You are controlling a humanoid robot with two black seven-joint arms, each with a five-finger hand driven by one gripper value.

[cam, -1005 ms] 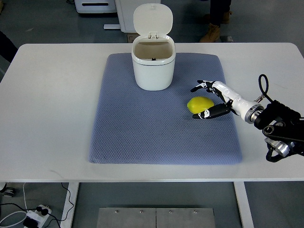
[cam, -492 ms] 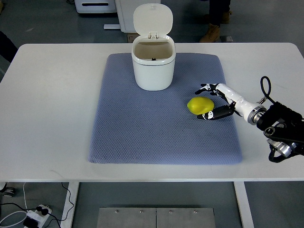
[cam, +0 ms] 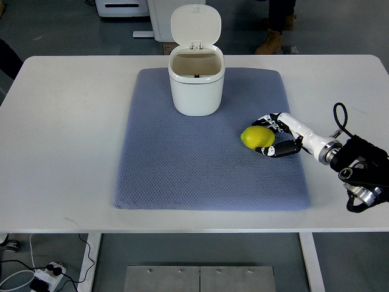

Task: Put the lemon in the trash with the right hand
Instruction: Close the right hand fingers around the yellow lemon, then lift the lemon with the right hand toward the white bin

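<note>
The lemon is bright yellow. The mat under it is a muted blue-grey with a fine woven texture. The trash bin and its raised lid are off-white, the inside a shadowed tan. The table is plain white. The right hand is white with black fingers, and its wrist and cable are black.

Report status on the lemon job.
Right hand cupped around lemon on the blue mat, grasp not confirmed. Left hand out of view. Trash bin lid open, path clear.
</note>
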